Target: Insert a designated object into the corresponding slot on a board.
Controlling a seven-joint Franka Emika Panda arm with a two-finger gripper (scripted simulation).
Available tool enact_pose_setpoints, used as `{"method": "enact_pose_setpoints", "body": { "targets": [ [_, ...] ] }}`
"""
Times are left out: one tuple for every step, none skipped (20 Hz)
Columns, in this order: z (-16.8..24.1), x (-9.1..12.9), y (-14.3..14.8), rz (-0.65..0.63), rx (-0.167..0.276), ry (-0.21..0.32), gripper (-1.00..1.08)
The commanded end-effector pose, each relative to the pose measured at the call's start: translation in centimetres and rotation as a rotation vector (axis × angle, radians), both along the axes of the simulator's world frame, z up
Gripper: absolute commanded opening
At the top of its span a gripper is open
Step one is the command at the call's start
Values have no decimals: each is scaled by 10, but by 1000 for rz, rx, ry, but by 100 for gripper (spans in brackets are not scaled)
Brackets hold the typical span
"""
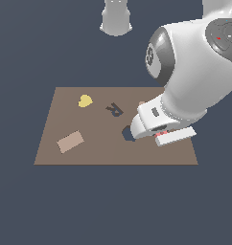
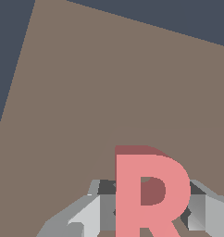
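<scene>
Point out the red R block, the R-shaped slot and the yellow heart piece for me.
Red R block (image 2: 127, 194): wrist view, on its upright stem.
R-shaped slot (image 1: 115, 109): exterior view, middle of the dark recess.
Yellow heart piece (image 1: 85, 101): exterior view, centre of its top face.

We see a simulated test scene, not a real room — a flat, featureless slate-blue ground (image 1: 22, 210), a plain brown rectangular board (image 1: 89, 153) lying on it, and a smooth, white rendered robot arm (image 1: 194, 81) without texture.
</scene>
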State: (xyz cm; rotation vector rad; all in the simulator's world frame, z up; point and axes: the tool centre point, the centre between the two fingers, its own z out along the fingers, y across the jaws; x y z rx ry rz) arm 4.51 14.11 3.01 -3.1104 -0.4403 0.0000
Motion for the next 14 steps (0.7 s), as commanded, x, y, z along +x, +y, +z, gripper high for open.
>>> {"method": "enact_pose_setpoints", "body": {
  "targets": [
    [0, 0, 0, 0, 0, 0, -100],
    [0, 0, 0, 0, 0, 0, -100],
    [0, 0, 0, 0, 0, 0, -100],
    [0, 0, 0, 0, 0, 0, -100],
    [0, 0, 0, 0, 0, 0, -100],
    [0, 0, -1, 1, 0, 0, -100],
    [0, -1, -1, 3, 0, 0, -100],
    [0, -2, -2, 6, 0, 0, -100],
    [0, -3, -3, 10, 0, 0, -100],
    [1, -4, -4, 14, 0, 0, -100],
    [1, -6, -6, 20, 0, 0, -100],
    [1, -7, -8, 26, 0, 0, -100],
    [1, -10, -10, 33, 0, 0, -100],
    [1, -12, -12, 41, 0, 0, -100]
  ]
}}
